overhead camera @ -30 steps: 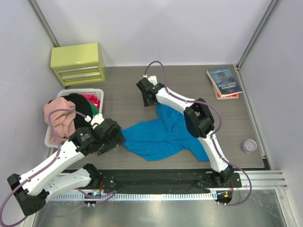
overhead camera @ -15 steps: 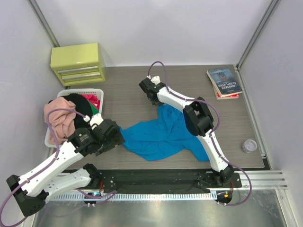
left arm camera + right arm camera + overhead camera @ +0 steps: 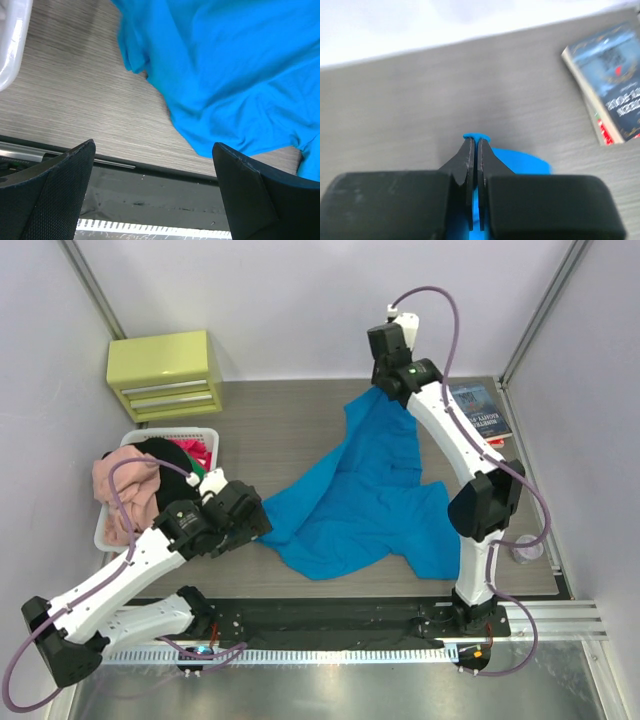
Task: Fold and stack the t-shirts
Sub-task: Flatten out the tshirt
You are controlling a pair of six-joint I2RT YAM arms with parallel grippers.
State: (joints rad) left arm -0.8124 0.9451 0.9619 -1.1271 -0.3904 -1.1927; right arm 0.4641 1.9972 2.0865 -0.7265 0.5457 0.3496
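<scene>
Right fingers (image 3: 468,167) clenched on just a thin nub of the blue t-shirt (image 3: 370,495), raised near the surface's (image 3: 270,430) far edge, rest trailing to near-middle; left fingers (image 3: 55,195) spread wide, grasping nothing beside its left corner: pinch could slip, shirt drops bunched.

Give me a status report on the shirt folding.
Right end effector shut on blue t-shirt, edge raised. Left end effector open beside it. Books apart.

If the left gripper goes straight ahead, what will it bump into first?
Probably the blue t-shirt: its edge lies just ahead of the open left gripper, though depth is unclear.
</scene>
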